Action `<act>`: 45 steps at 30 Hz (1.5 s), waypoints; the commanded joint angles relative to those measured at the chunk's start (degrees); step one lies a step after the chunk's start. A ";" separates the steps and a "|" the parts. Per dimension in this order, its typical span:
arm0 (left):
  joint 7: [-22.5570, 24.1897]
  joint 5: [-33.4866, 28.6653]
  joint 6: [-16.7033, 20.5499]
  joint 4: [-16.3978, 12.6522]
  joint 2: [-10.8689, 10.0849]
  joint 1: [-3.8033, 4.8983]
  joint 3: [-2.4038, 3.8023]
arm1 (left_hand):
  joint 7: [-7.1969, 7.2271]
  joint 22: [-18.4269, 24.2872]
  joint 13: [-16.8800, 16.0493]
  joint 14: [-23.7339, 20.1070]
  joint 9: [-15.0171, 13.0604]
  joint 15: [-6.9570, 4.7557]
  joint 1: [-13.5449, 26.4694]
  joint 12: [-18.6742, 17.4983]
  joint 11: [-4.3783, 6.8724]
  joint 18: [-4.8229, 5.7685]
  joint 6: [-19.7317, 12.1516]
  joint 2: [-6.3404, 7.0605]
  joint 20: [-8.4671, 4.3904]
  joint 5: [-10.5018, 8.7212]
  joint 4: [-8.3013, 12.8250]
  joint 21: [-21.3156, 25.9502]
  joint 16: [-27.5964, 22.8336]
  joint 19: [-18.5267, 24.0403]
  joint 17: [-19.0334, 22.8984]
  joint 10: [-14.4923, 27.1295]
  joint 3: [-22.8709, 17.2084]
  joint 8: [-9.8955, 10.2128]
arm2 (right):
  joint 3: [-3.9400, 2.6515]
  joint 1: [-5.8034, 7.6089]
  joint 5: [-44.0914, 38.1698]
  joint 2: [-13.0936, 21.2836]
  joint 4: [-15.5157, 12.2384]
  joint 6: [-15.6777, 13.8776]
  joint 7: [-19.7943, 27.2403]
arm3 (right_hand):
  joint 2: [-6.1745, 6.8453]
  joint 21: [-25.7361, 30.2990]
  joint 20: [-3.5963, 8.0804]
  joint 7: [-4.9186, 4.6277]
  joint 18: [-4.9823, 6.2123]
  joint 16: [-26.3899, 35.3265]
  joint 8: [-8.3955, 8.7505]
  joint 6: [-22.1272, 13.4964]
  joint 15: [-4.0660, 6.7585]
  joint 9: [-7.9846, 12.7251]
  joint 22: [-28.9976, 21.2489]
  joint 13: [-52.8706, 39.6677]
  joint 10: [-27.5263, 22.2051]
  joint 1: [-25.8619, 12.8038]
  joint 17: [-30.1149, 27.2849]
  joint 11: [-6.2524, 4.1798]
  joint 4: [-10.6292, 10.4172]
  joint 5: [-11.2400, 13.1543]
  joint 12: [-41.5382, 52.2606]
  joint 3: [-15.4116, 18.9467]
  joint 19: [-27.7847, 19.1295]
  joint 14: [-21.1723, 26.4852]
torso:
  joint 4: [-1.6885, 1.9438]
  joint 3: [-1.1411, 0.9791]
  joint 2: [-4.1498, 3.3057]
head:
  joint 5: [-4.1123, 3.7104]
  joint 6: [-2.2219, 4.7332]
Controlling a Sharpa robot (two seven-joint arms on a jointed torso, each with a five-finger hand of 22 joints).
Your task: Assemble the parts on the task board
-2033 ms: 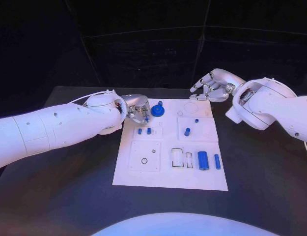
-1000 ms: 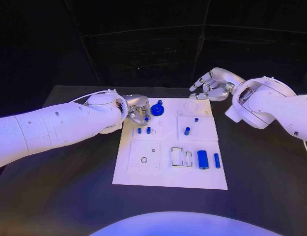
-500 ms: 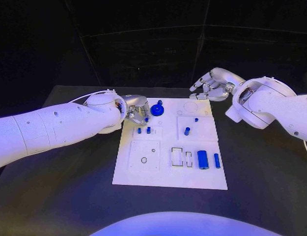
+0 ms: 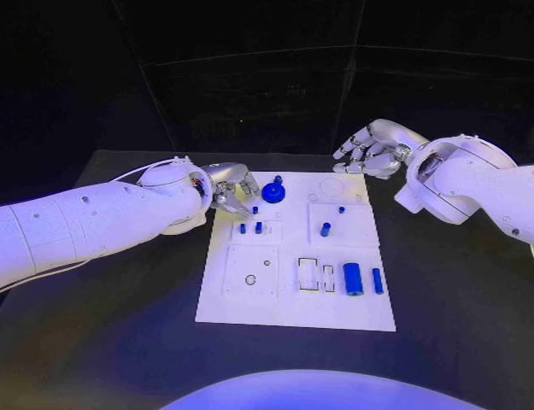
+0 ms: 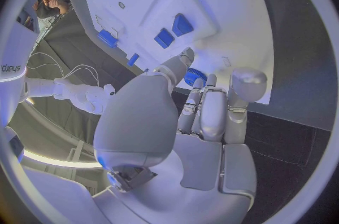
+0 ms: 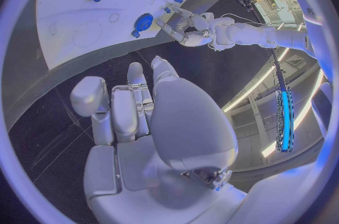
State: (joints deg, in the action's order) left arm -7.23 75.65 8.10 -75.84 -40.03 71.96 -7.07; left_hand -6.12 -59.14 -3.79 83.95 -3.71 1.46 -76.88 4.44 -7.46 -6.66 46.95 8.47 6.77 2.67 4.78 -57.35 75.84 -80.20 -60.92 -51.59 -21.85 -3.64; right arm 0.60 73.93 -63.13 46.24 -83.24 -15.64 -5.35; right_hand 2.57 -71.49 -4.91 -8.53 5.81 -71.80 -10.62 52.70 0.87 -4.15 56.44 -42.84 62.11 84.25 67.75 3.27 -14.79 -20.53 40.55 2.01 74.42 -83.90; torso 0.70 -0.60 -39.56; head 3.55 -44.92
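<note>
The white task board (image 4: 294, 299) lies in the middle of the black table. A blue round knob (image 4: 274, 192) stands near its far left corner, also seen in the left wrist view (image 5: 194, 75) and the right wrist view (image 6: 144, 22). Two short blue pegs (image 4: 250, 227) stand below it, and a tiny blue piece (image 4: 255, 209) sits between. Another peg (image 4: 325, 228), a blue cylinder (image 4: 353, 278) and a slim bar (image 4: 378, 279) lie further right. My left hand (image 4: 231, 190) hovers just left of the knob, fingers apart, holding nothing. My right hand (image 4: 370, 148) hangs open beyond the board's far edge.
Outlined recesses (image 4: 314, 273) and a small ring hole (image 4: 250, 278) mark the board's near half. Black table (image 4: 107, 342) surrounds the board on all sides. The back wall is dark.
My left hand has drawn back slightly to the left, its fingertips coming off the tiny blue piece by the knob. The right hand has barely shifted.
</note>
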 commanded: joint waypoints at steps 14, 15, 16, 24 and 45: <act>19.97 -37.58 13.40 -3.25 -7.21 0.22 0.08 | -3.48 6.40 -1.13 -1.51 -1.11 -1.02 -0.58 5.74 1.72 -1.78 10.49 -3.68 -0.74 0.36 -1.11 7.57 -1.83 2.72 3.59 -10.62 -3.79 -4.07 | 0.12 -2.96 -22.27 0.60 0.19 2.02 -3.75 | 0.81 2.32 0.01 0.86 1.10 2.74 -0.14 5.08 0.13 0.17 -2.64 20.71 -1.02 8.49 -2.10 0.28 -0.17 6.44 -21.76 -5.65 0.14 -1.33 | 0.14 0.06 0.02 | -2.51 1.48; 21.67 -41.20 13.26 -3.49 -7.55 0.22 0.08 | -3.52 7.29 -1.06 -1.91 -1.04 -0.97 -0.53 5.71 1.68 -1.97 10.55 -3.67 -0.71 0.39 -1.09 8.63 -2.34 3.21 4.42 -10.61 -4.11 -4.04 | 0.13 -3.30 -23.77 0.60 0.13 2.04 -3.95 | 0.90 2.24 -0.05 0.88 1.03 2.63 -0.04 5.29 0.20 0.16 -2.51 21.26 -0.82 8.60 -1.96 0.22 -0.18 6.60 -22.21 -5.95 0.22 -1.39 | 0.11 0.04 0.00 | -2.90 1.71; 23.23 -44.98 12.94 -3.73 -7.85 0.22 0.07 | -3.58 8.75 -0.96 -2.67 -0.93 -0.90 -0.42 5.66 1.63 -2.26 10.62 -3.63 -0.64 0.43 -1.06 10.38 -3.32 4.06 6.04 -10.62 -4.60 -3.96 | 0.14 -3.62 -25.13 0.59 0.08 2.05 -4.14 | 1.16 2.18 -0.07 0.90 1.00 2.55 0.24 5.40 0.21 0.18 -2.40 22.13 -0.50 8.66 -1.86 0.21 -0.25 6.91 -22.90 -6.33 0.30 -1.46 | 0.11 0.04 0.00 | -3.02 1.77; 32.49 -66.08 8.70 -5.93 -9.11 0.18 0.04 | -3.39 16.73 -0.96 -9.71 -0.39 -0.76 0.49 6.71 1.83 -3.82 10.60 -2.93 -0.42 0.35 -0.73 20.53 -11.11 10.40 18.57 -11.90 -5.32 -3.49 | 0.21 -5.89 -33.18 0.30 -0.45 2.76 -5.47 | 2.81 1.52 -0.74 -0.38 0.73 2.87 2.66 4.03 -0.72 0.40 -1.45 26.38 -0.95 8.11 -2.20 1.44 -0.98 7.48 -26.67 -7.80 0.98 -1.51 | -0.03 0.05 -0.08 | -3.68 2.36; 34.92 -71.32 8.35 -6.73 -8.99 0.14 0.02 | -3.74 17.19 -1.11 -11.54 -0.12 -0.65 0.72 7.51 1.68 -3.79 9.47 -2.27 -0.34 0.36 -0.35 21.41 -12.52 11.40 21.16 -11.86 -4.33 -2.75 | 0.30 -6.80 -33.99 -0.97 -0.42 6.90 -5.22 | 3.48 0.66 -1.31 -0.61 0.68 3.39 4.88 5.53 -0.98 0.07 -0.39 33.19 0.66 8.64 -3.19 1.95 -0.06 8.08 -31.19 -12.16 1.75 -1.47 | 0.01 -0.05 -0.06 | -2.95 1.92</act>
State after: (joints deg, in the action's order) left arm 26.12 5.87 17.22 -82.55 -49.07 72.01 -7.08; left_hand -9.81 -41.99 -4.81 72.78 -3.89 0.73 -76.33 11.75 -5.52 -9.72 56.80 5.88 6.26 2.89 4.43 -36.17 63.63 -69.23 -39.83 -63.38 -26.40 -6.67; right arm 0.92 67.10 -96.53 45.40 -83.72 -10.03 -10.68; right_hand 5.86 -70.54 -6.22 -9.15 6.70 -68.68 -5.97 57.90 -0.21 -4.03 55.99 -9.88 62.45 92.32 64.81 5.22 -14.93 -12.49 9.68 -9.77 75.61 -83.94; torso 0.67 -0.66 -39.65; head 0.53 -42.94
